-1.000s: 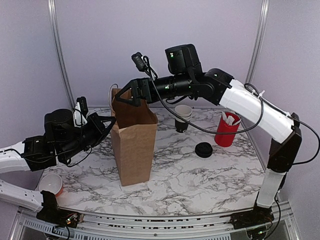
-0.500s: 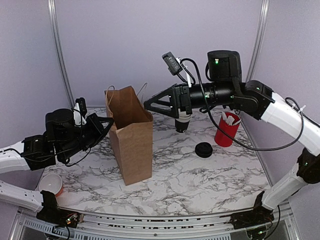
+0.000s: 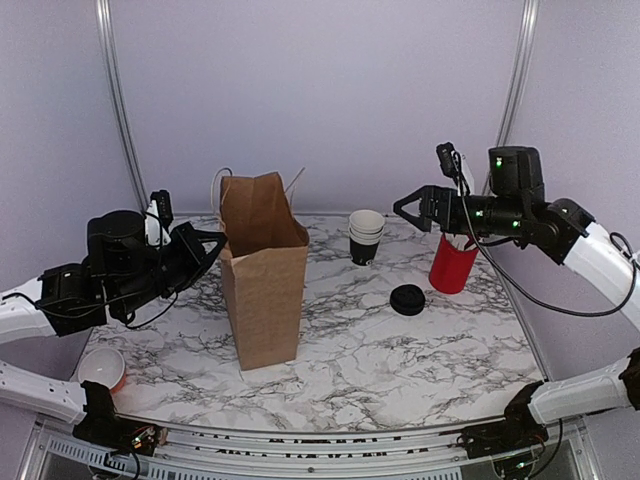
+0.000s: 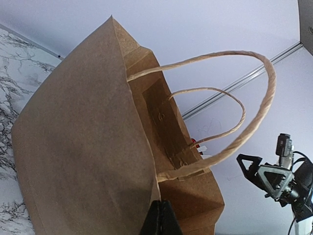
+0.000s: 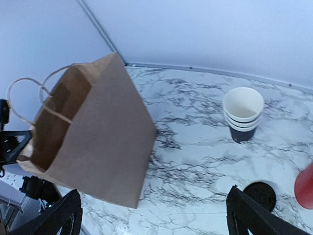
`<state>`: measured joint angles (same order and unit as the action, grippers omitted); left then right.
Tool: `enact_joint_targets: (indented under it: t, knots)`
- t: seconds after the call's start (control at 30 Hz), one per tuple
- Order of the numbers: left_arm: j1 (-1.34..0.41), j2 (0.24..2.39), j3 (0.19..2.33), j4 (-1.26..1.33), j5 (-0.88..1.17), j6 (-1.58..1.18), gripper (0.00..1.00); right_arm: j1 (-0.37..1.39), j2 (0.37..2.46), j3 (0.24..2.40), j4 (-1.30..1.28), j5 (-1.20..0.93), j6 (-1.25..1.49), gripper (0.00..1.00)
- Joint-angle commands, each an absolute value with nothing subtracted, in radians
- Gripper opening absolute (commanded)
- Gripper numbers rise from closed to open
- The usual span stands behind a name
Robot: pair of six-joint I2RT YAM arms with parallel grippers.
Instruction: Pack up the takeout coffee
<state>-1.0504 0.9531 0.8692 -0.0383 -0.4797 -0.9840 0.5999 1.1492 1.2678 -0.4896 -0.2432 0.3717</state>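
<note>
Mostly hidden is the inside of the paper bag (image 3: 265, 275); left gripper (image 4: 156, 218) closed, right gripper (image 3: 405, 211) gaping

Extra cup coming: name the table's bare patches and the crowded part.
Bare marble: the near edge in front of the paper bag and loose lid, and between those two. Crowded: back right, around cup stack, lid and red cup.

All three views share the bag (image 3: 265, 270); left wrist seemingly closest.
</note>
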Motion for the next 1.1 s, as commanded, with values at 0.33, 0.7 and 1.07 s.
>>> enact_joint_targets:
  t: [0.33, 0.7, 1.07]
  knots:
    - [-1.043, 0.910, 0.922, -0.109, -0.465, -0.958, 0.25, 0.351, 1.080, 1.193, -0.667, 0.055, 0.369, 0.99]
    - [-1.043, 0.822, 0.905, -0.205, -0.480, -0.950, 0.40, 0.337, 1.093, 1.155, -0.699, 0.198, 0.344, 0.91]
    - [-1.044, 0.745, 0.892, -0.314, -0.506, -0.924, 0.50, 0.297, 1.125, 1.140, -0.722, 0.279, 0.329, 0.78]
